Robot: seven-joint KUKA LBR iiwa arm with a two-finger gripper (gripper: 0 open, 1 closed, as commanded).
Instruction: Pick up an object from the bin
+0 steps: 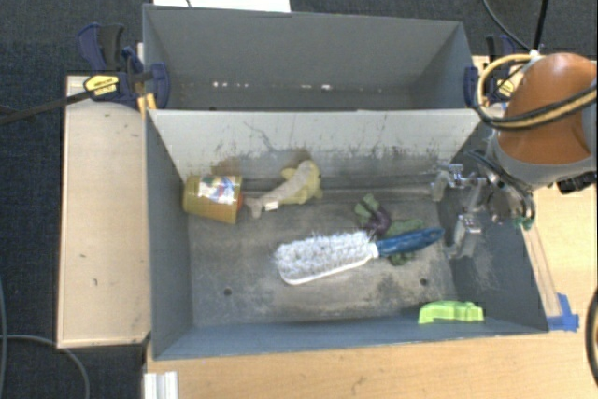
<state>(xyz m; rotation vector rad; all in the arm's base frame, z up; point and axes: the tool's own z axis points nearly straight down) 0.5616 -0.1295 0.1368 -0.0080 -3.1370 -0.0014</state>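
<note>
Five lots lie loose in the grey metal bin (245, 296), listed from the lower edge of the frame upward.

1. Lime-green flat piece (451, 312), lower right, against the near wall and well apart from the rest.
2. Scrubbing brush (324, 258), white bristles, blue handle, lying across the centre of the floor with its handle pointing right.
3. Dark green and purple small pieces (377, 215), bunched just above the handle; their kind cannot be made out.
4. Pale yellow soft figure (295, 183), upper centre, near the far wall.
5. Gold tin with printed label (213, 198), on its side, upper left of the floor.

End effector (462, 234): at centre right of the frame, down inside the bin, beside the right wall and just right of the brush's handle tip. Whether it is apart or together cannot be told, and nothing is seen clamped in it.

Progress: judged early. All five lots rest on the floor and none is lifted. The brush handle is the nearest candidate. Closing on a thing and raising it clear both remain.
</note>
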